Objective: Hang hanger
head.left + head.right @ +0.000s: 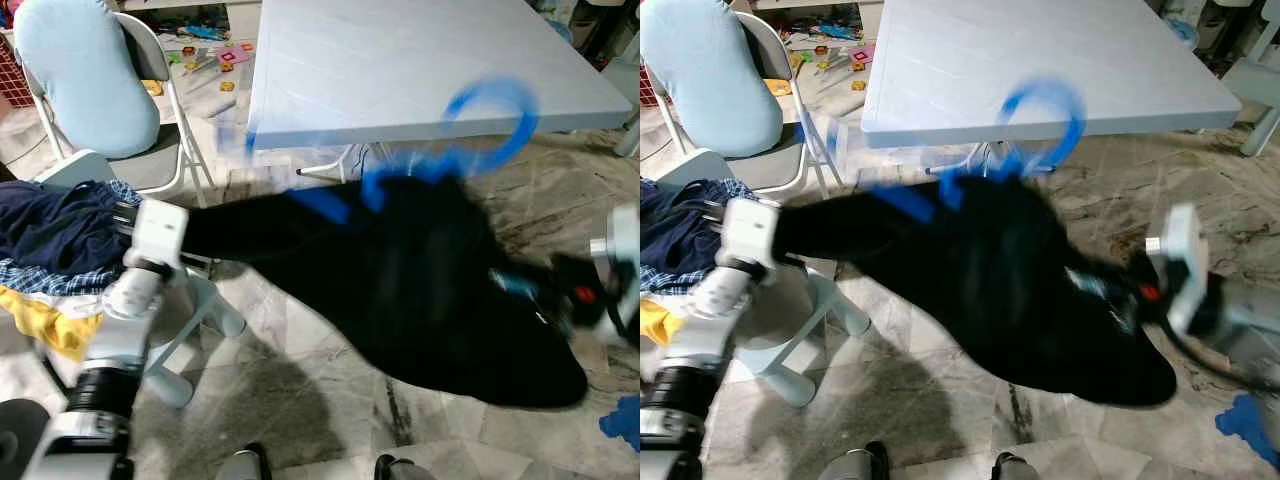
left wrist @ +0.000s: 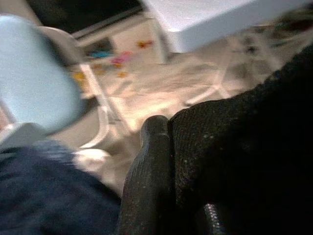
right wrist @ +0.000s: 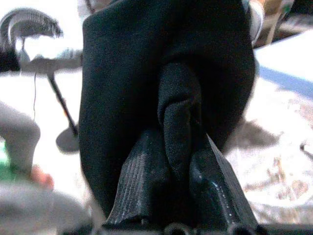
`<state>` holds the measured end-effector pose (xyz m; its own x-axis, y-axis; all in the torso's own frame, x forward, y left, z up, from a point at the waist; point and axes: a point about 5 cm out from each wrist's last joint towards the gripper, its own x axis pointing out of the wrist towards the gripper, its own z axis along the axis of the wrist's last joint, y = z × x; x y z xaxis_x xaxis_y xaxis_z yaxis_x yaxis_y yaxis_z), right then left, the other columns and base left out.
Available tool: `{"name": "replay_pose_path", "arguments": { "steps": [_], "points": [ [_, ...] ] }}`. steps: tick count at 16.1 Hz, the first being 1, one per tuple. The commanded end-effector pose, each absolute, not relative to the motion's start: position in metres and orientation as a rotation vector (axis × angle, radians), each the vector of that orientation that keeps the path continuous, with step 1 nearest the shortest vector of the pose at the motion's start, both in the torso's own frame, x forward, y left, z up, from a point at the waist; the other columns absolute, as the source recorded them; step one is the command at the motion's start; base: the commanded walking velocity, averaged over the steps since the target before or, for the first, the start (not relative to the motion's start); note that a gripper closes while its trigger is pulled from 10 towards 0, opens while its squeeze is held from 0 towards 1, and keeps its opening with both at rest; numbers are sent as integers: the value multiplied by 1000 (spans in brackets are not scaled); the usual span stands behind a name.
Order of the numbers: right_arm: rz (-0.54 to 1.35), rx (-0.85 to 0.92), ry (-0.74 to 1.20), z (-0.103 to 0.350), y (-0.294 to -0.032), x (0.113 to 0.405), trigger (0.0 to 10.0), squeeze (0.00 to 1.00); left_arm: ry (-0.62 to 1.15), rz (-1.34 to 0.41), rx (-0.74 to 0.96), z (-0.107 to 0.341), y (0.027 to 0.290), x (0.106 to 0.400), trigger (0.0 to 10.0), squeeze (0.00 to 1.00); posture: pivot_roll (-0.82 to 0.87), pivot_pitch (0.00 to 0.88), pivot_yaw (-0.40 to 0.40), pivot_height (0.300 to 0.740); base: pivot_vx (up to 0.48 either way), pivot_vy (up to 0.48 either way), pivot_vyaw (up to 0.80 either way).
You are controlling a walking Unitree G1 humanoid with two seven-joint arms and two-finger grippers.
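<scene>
Both arms reach forward, the left gripper (image 2: 171, 196) and right gripper (image 3: 178, 196) each clamped on the black garment (image 1: 420, 290) carrying the blue hanger (image 1: 480, 130).

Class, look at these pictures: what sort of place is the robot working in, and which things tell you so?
Probably a lived-in home room: a folding table, toys scattered on the marble floor, and a laundry pile on a stool.

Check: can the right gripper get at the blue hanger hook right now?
Probably not: right gripper is shut on the black garment, and so is the left gripper. The blue hanger hook sticks out above the cloth.
</scene>
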<state>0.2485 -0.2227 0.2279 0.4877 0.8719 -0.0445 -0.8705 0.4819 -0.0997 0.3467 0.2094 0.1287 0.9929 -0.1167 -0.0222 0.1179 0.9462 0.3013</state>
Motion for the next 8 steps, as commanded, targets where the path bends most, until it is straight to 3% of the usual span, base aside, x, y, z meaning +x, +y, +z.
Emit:
{"name": "replay_pose_path", "arguments": {
  "steps": [1,5,6,7,8],
  "points": [
    [998,-107,-101,239,-215,256,10000,0,45,-207,288,118,196,342,0,0,-93,170,61,740,0,0,0],
    [880,-109,-105,220,-189,275,10000,0,109,-405,285,92,149,326,0,0,-88,166,59,740,0,0,0],
    [806,-234,-66,207,-186,285,10000,0,127,-566,367,80,124,311,2784,0,-89,166,56,740,0,0,0],
    [804,-310,-38,201,-187,286,10000,0,138,-607,370,77,120,307,10000,0,-89,166,55,740,0,0,0],
    [790,-406,-24,196,-188,287,10000,0,155,-632,351,74,118,304,10000,384,-89,166,54,740,0,0,0]
  ]
}}
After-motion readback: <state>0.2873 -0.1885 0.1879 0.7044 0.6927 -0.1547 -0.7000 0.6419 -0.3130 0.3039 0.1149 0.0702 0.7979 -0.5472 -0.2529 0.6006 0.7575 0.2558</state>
